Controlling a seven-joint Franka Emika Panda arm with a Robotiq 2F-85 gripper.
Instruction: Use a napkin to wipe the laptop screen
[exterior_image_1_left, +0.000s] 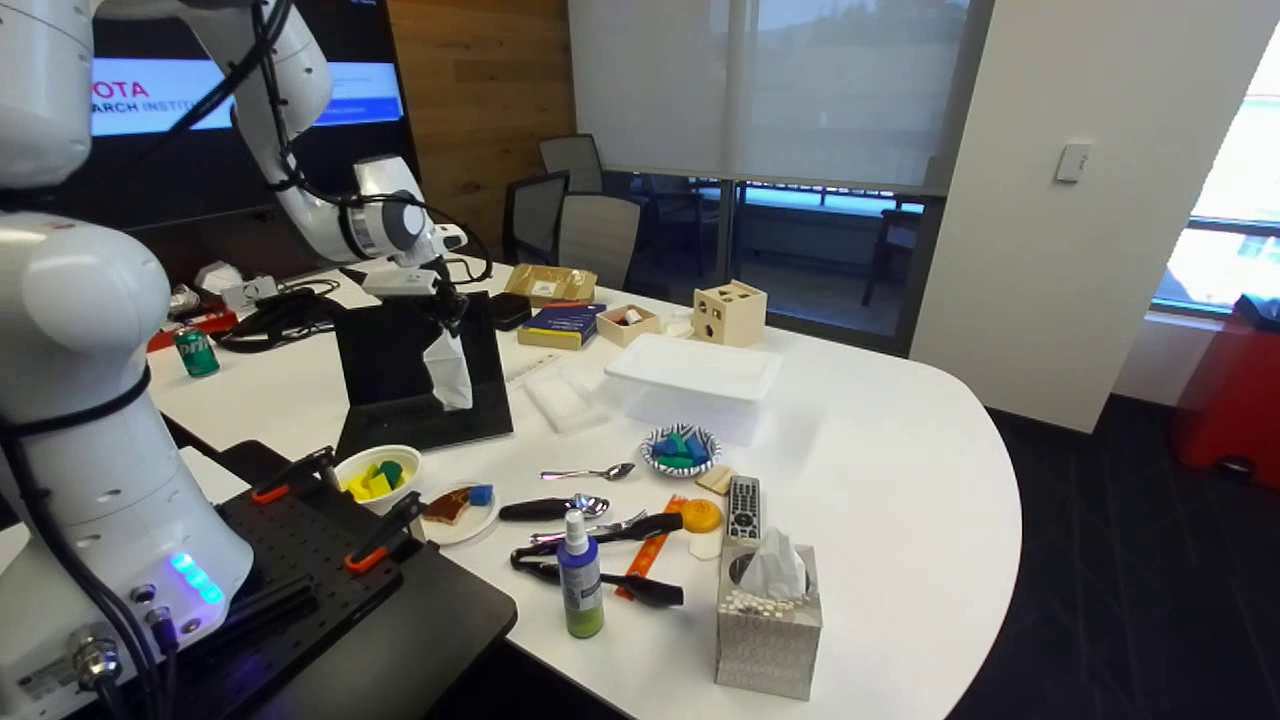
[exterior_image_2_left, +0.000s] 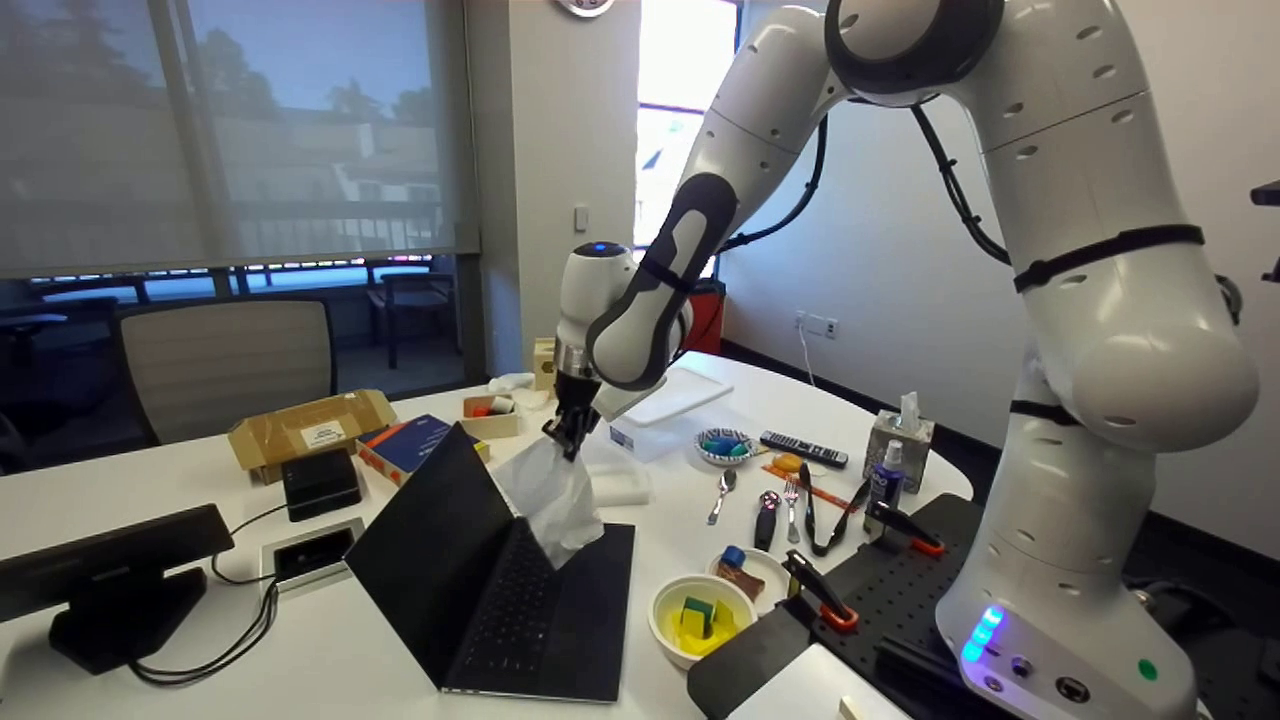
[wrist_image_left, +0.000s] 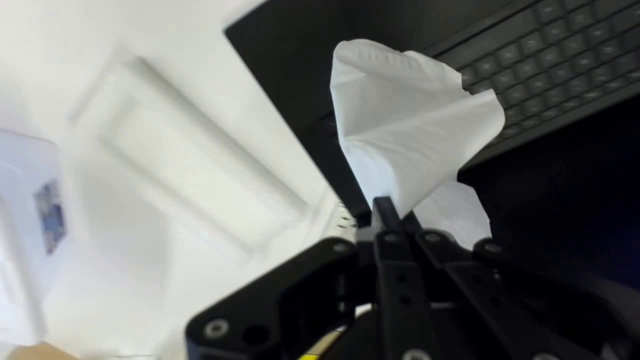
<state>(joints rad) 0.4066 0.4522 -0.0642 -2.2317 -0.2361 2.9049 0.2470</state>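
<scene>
Wall display: red letters "OTA" above smaller letters "ARCH INSTIT" in an exterior view, partly hidden by the arm
Soda can: green, with white letters too small to read in full
Cardboard box: pale label on the brown side, print too small to read
Spray bottle: purple above, green below, print likewise unreadable at this size
Plastic tub: dark and blue sticker on the wall, blurred in the wrist view
Course of arm: up from the base, over near the top edge of an exterior view, then down above the laptop
Forearm: steeply sloped toward the table
Wrist: close to upright
Gripper: directed downward, with fingers pressed together on a pinch of the napkin
Place of napkin: above the keyboard, toward the end nearest the plastic tub, on the front side of the laptop screen; contact with keys or screen impossible to tell
Direction of napkin: hanging from the fingers, long axis near upright with a slight slant in an exterior view, loose corner lowest; fanned toward the top of the wrist view, with a smaller flap beside the fingers
Tilt of laptop screen: dark, leaning back from the keyboard, long axis along the hinge
</scene>
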